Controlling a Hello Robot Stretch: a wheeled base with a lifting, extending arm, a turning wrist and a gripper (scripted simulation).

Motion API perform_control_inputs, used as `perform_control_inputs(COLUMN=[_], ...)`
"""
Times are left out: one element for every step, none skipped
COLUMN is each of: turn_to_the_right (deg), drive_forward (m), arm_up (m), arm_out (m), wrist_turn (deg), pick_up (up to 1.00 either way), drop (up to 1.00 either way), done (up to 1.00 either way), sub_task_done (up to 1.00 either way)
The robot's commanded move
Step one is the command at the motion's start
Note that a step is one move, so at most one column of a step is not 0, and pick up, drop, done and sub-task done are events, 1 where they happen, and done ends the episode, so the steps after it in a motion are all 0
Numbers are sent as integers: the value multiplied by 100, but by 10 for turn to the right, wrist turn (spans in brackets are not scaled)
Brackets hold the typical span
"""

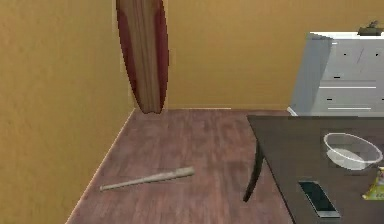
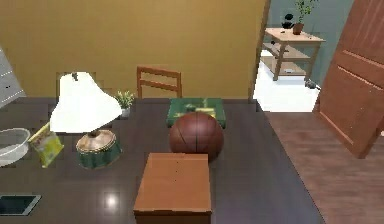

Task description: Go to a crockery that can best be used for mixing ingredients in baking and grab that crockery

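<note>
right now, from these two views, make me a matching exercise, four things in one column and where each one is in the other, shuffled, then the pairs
1. bowl
2. bat
3. surfboard
4. basketball

A. lying on the floor
B. upright against the yellow wall, in the corner
C. on the dark table, in front of a green box
D. on the dark table, near a phone

Pairs: 1-D, 2-A, 3-B, 4-C
</note>
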Motion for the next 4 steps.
perform_control_inputs(turn_to_the_right=[0, 0, 0, 0], drive_forward=[90, 0, 0, 0], arm_up=[0, 50, 38, 0], arm_out=[0, 0, 0, 30], wrist_turn=[0, 0, 0, 0], pick_up=[0, 0, 0, 0], drop=[0, 0, 0, 0], done=[0, 0, 0, 0], sub_task_done=[0, 0, 0, 0])
